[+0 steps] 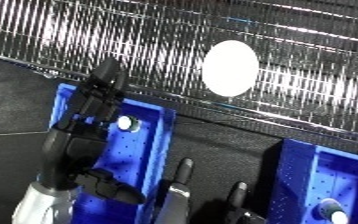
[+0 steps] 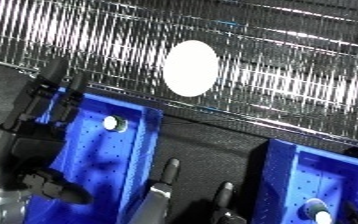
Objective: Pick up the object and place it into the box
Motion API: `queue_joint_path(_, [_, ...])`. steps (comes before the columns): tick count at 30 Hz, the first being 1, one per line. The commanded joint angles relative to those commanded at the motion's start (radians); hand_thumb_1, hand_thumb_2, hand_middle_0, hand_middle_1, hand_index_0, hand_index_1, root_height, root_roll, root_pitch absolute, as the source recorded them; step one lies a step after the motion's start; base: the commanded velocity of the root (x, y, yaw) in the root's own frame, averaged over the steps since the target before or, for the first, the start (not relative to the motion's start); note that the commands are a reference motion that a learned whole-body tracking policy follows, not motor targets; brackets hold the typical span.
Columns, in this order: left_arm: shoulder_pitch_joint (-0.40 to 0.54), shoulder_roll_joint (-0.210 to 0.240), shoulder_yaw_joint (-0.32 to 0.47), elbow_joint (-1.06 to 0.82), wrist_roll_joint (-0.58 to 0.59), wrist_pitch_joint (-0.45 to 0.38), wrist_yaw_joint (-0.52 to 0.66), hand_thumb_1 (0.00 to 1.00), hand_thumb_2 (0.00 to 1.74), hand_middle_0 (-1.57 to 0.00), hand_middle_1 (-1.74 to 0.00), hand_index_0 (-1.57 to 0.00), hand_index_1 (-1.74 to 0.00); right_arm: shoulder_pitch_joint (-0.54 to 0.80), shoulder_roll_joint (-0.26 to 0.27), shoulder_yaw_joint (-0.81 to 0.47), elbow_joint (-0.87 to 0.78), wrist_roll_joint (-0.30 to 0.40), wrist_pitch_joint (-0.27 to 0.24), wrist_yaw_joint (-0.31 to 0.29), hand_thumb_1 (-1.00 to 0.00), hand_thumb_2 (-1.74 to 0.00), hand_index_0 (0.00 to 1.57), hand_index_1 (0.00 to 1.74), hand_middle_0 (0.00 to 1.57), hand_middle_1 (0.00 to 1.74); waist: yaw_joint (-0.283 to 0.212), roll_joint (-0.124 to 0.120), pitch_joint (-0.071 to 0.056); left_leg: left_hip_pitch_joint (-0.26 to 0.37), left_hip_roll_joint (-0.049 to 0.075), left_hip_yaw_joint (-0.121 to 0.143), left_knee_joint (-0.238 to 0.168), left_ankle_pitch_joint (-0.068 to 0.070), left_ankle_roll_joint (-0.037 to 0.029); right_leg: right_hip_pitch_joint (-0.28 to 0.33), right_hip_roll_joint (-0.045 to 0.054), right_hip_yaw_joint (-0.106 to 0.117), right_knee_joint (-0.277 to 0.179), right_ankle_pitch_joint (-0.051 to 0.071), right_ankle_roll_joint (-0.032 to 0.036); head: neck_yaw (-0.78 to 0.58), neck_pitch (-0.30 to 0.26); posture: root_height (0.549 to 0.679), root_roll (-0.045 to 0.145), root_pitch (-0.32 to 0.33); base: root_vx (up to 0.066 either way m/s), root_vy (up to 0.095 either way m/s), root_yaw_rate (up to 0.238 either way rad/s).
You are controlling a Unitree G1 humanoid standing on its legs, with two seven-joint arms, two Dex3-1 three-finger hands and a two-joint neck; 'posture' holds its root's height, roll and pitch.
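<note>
No readable text, label, brand, number or sign appeared in either view. The white oval disc (image 1: pixel 230 68) on the metal wire grid (image 1: pixel 318 85) was blank. The left blue bin (image 2: pixel 94 150) and the right blue bin (image 1: pixel 335 170) showed only rows of small holes, with no lettering. The small white round object (image 2: pixel 111 122) in the left bin carried no marking that could be made out. The left hand (image 1: pixel 91 125) and its forearm bore no legible print.

Bright blue bin (image 1: pixel 154 145) dotted with small holes, black left hand (image 1: pixel 91 125), white oval (image 1: pixel 230 68) on silvery striped mesh (image 1: pixel 318 80), second blue bin (image 1: pixel 335 175)
</note>
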Motion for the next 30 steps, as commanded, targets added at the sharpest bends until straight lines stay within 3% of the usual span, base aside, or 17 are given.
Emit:
queue_joint_path(11, [-0.125,-0.051,-0.046,0.163,0.145,-0.034,0.164,0.0,0.0,0.0,0.0,0.0,0.0,-0.029,0.009,0.04,-0.015,-0.039,0.015,0.019,0.0,0.0,0.0,0.0,0.0,0.0,-0.05,-0.035,0.0,-0.019,0.03,0.02,0.036,-0.013,0.0066,-0.033,0.0265,0.036,0.023,0.005,0.0029,-0.124,0.042,0.64,0.002,0.049,0.009,0.021,-0.19])
queue_joint_path(17, [-0.179,-0.065,-0.046,0.246,0.204,-0.041,0.242,0.0,0.0,0.0,0.0,0.0,0.0,-0.039,0.012,0.058,-0.028,-0.055,0.015,0.028,0.0,0.0,0.0,0.0,0.0,0.0,-0.071,-0.054,0.0,-0.03,0.045,0.027,0.054,-0.02,0.0063,-0.049,0.0362,0.047,0.035,0.005,0.005,-0.178,0.066,0.638,-0.003,0.052,0.009,0.02,-0.127])
queue_joint_path(30, [-0.288,-0.102,-0.062,0.42,0.22,-0.011,0.286,0.0,0.0,0.0,0.0,0.0,0.0,-0.069,0.026,0.093,-0.064,-0.061,0.026,0.013,0.0,0.0,0.0,0.0,0.0,0.0,-0.113,-0.084,0.0,-0.065,0.065,0.036,0.076,-0.031,0.0083,-0.091,0.0548,0.066,0.047,0.011,0.0117,-0.225,0.122,0.634,-0.015,0.072,0.002,0.014,-0.082])
